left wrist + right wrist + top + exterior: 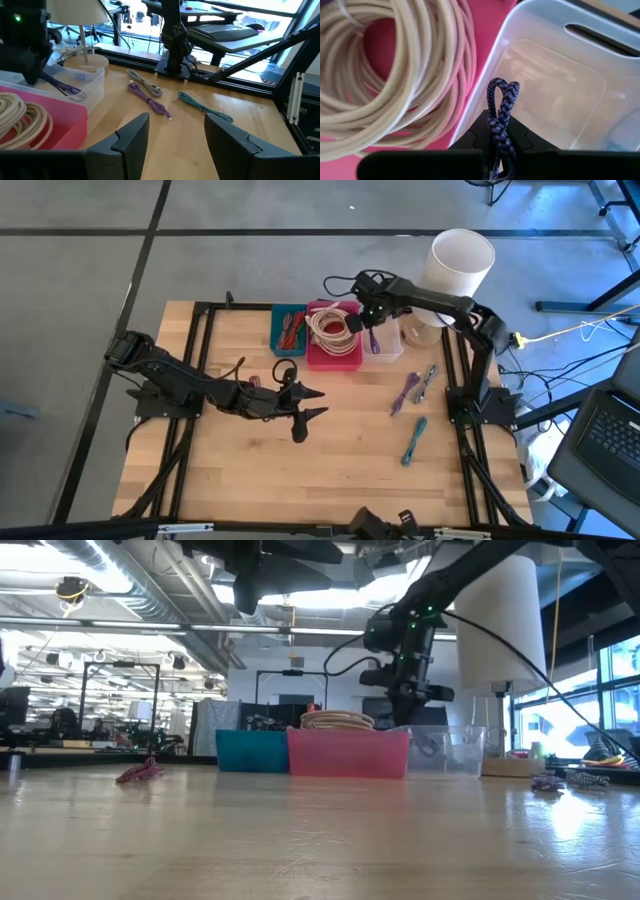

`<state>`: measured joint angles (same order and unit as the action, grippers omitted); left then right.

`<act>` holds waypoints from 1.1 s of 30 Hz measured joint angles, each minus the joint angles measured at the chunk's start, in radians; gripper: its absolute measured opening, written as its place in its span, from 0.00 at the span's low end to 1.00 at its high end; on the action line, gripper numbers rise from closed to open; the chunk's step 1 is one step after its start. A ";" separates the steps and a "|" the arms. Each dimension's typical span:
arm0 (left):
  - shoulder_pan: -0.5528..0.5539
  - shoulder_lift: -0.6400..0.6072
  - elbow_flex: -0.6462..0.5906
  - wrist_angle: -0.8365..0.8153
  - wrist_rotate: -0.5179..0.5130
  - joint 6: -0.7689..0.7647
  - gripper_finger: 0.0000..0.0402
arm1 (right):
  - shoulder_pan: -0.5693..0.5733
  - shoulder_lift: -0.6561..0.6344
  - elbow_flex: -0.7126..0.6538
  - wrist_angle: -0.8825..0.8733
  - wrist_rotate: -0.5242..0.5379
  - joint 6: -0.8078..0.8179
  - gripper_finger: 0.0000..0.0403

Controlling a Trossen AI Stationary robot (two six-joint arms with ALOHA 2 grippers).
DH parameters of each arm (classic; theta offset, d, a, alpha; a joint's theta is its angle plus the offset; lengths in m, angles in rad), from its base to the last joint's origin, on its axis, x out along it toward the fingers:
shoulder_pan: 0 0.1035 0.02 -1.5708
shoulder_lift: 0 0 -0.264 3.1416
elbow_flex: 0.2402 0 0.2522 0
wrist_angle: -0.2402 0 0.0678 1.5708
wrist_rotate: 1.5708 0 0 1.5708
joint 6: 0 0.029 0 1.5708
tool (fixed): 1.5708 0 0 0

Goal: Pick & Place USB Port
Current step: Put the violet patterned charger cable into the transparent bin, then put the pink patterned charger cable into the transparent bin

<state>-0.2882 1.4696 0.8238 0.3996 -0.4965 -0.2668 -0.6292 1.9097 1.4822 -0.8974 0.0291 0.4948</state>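
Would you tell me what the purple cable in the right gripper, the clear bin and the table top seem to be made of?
Purple cable, clamped in the right gripper: a woven fabric sleeve, judging by its two-tone braid pattern. Clear bin: translucent plastic, probably, with smooth moulded walls and a frosted sheen. Table top: light wood with visible plank seams, seemingly sealed, since it reflects light in the low view.

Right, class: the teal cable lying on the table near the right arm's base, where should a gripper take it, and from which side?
Grip the teal cable at mid-length, from straight above. It lies flat and stretched out, apart from the purple cable, so closing the fingers across its length looks safest.
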 joint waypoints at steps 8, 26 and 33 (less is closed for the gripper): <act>0.000 0.000 0.000 0.000 0.000 0.000 0.46 | 0.000 0.033 0.000 0.000 0.000 0.009 0.04; -0.013 0.000 0.000 0.000 0.001 0.000 0.45 | 0.000 0.033 0.000 0.016 0.013 -0.008 0.25; -0.014 0.000 0.000 0.000 0.001 0.000 0.45 | 0.006 0.033 0.000 0.024 0.076 -0.007 0.30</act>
<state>-0.3023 1.4696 0.8238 0.3996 -0.4953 -0.2672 -0.6231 1.9427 1.4822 -0.8738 0.1050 0.4873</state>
